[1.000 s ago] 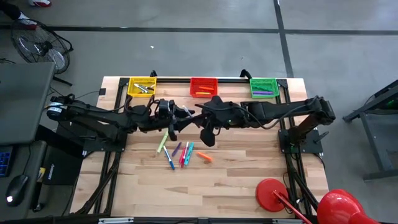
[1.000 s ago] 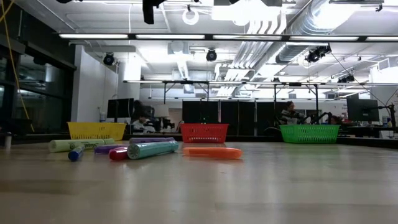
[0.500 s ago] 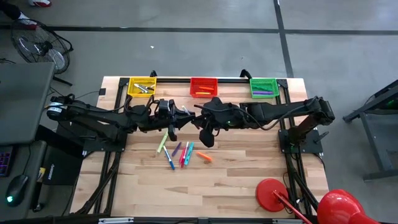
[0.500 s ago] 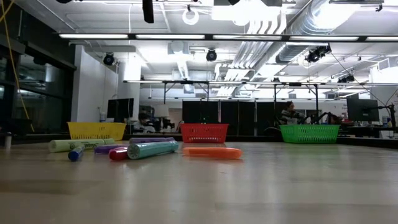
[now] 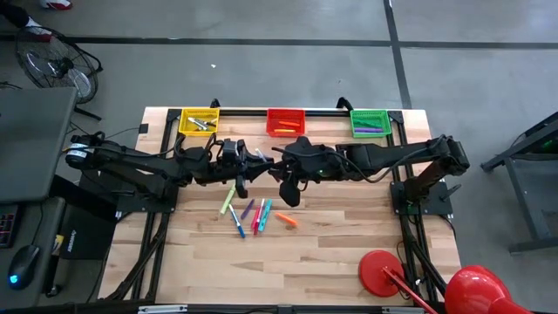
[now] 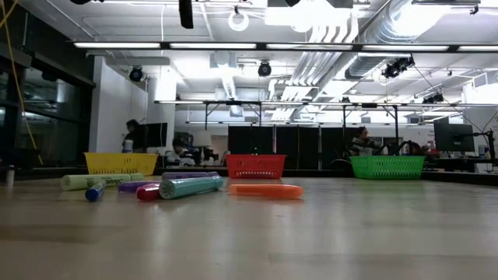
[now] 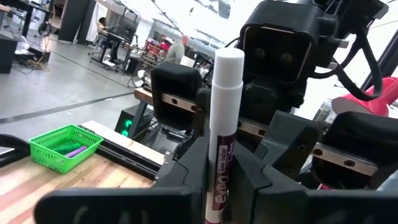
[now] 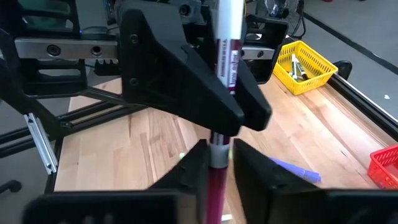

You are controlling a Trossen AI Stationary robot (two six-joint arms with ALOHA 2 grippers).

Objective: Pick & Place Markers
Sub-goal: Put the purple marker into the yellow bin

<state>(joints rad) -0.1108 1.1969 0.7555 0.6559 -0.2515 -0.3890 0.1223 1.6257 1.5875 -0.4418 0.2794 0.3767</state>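
A marker (image 7: 222, 143) with a white barrel, a purple label and a purple end is held in the air over the table's middle. My left gripper (image 5: 261, 161) (image 7: 217, 199) is shut on it. My right gripper (image 5: 277, 164) (image 8: 217, 171) faces the left one. Its open fingers stand on either side of the marker's purple end (image 8: 216, 177), with a slim gap showing. Several loose markers (image 5: 253, 214) (image 6: 183, 187) lie flat on the table below, an orange one (image 6: 264, 190) among them. My left gripper pinches the marker's barrel at its purple label (image 7: 219, 180) between its two fingers, reaching level from the table's left side. The marker is lifted clear of the table, and its white end (image 7: 228, 62) sticks out beyond the fingers.
Along the far edge stand a yellow basket (image 5: 199, 120), a red basket (image 5: 285, 120) and a green basket (image 5: 369, 122), each with markers inside. A red round-based object (image 5: 384, 270) stands at the near right corner. Bare wood lies near the front edge.
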